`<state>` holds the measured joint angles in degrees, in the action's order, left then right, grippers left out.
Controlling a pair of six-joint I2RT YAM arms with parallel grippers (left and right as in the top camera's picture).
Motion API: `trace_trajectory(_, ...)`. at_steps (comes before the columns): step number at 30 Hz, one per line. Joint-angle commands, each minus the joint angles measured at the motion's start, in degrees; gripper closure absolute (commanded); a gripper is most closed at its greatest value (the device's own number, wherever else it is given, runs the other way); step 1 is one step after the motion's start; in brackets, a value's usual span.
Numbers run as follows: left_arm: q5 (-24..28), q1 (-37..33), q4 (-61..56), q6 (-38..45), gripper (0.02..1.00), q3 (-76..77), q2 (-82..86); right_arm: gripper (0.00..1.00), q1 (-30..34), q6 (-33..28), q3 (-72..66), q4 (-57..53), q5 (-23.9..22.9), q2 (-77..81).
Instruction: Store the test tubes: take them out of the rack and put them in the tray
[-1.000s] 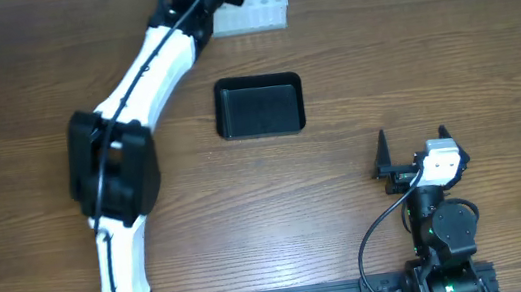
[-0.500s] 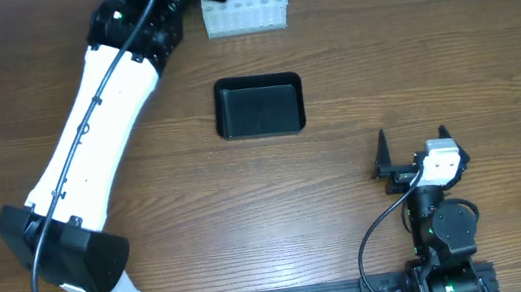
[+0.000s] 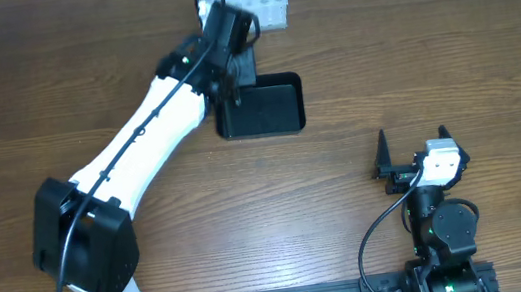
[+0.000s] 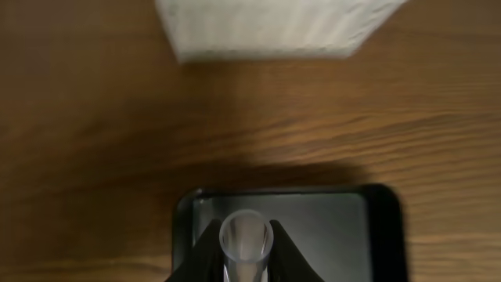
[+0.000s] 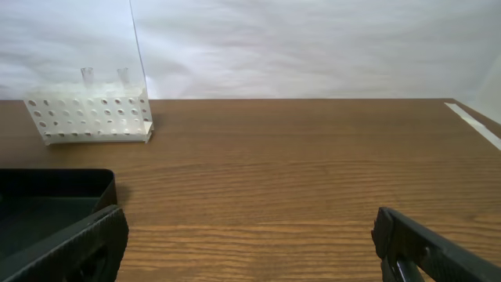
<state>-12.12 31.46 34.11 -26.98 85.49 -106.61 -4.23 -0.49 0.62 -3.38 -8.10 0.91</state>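
Since half a second ago the left arm has swung off the left end of the rack (image 3: pixel 260 7) and drawn back toward its base. From above, the left gripper (image 3: pixel 233 69) now shows at the far left corner of the black tray (image 3: pixel 297 103). Rack, tray and the right gripper (image 3: pixel 412 136) lie where they did. The right gripper sits low near its base, well apart from the tray, fingers spread.

In the left wrist view, the left gripper (image 4: pixel 246 254) pinches an upright clear test tube (image 4: pixel 246 235), its round mouth facing the camera. It hangs over the tray (image 4: pixel 385 235), near one wall. The white rack (image 4: pixel 274 27) stands beyond on the wooden table (image 4: pixel 86 149).

In the right wrist view, the right gripper (image 5: pixel 246 262) is wide open above the table. The rack (image 5: pixel 90 119) holds two tubes (image 5: pixel 87 76) standing side by side. The tray (image 5: pixel 55 182) lies nearer.
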Motion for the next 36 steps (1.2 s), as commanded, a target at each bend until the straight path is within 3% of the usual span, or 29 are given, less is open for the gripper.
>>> trace_trajectory(1,-1.0,-0.3,-3.6,-4.0,0.893,-3.9,0.4,0.009,0.1,-0.4,-0.3,-0.2,-0.5,-0.4)
trace_trajectory(36,0.7,0.2,-5.0,-4.8,0.869,-3.9,-10.9,0.009,0.1,-0.4,-0.3,-0.2,-0.5,-0.4)
